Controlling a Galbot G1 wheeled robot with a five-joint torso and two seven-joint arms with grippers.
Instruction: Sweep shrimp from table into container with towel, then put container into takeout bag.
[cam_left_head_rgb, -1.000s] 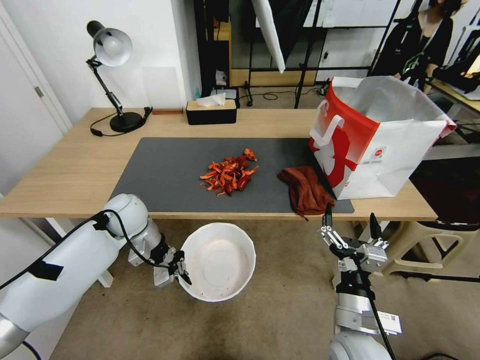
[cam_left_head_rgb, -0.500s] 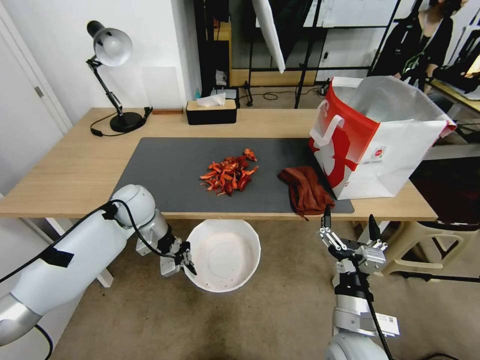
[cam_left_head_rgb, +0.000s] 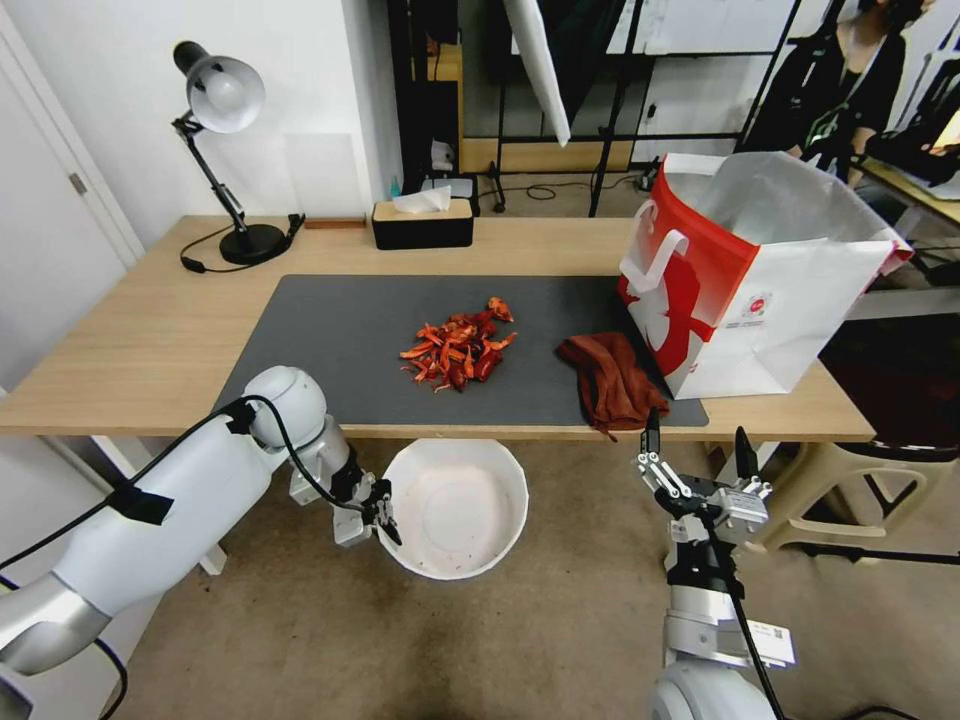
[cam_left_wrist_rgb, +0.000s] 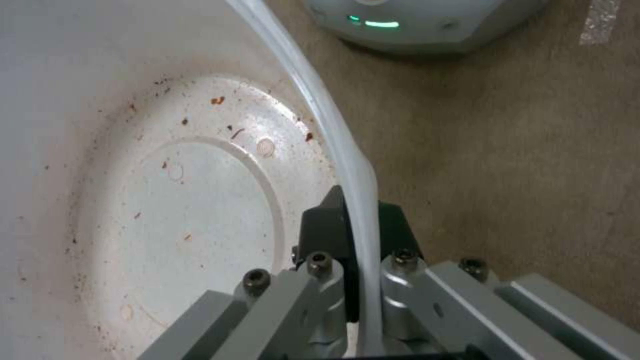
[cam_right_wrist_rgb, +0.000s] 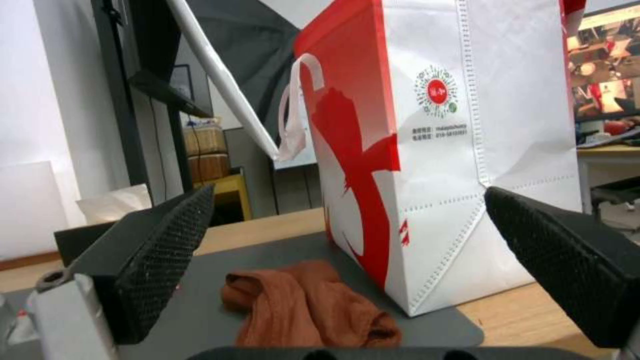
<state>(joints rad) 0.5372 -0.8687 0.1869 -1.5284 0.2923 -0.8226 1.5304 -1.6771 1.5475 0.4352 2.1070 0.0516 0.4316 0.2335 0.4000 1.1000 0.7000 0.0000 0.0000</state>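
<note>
Container (cam_left_head_rgb: 455, 508) nearer the table (cam_left_head_rgb: 150, 340) edge.

This looks like an office or lab room set up for robot trials. A long light-wood bench (cam_left_head_rgb: 150, 330) on white legs stands on worn brown carpet (cam_left_head_rgb: 560, 640), carrying a dark grey mat (cam_left_head_rgb: 330, 350). At the bench's 11 o'clock corner stands a black desk lamp (cam_left_head_rgb: 222, 110), at 12 o'clock a black tissue box (cam_left_head_rgb: 422, 224). Behind it are black metal racks (cam_left_head_rgb: 620, 90), loose cables (cam_left_head_rgb: 545, 190) on the floor and a white door (cam_left_head_rgb: 50, 220) at 9 o'clock. A second desk (cam_left_head_rgb: 915, 190) with a person seated sits at 2 o'clock.
</note>
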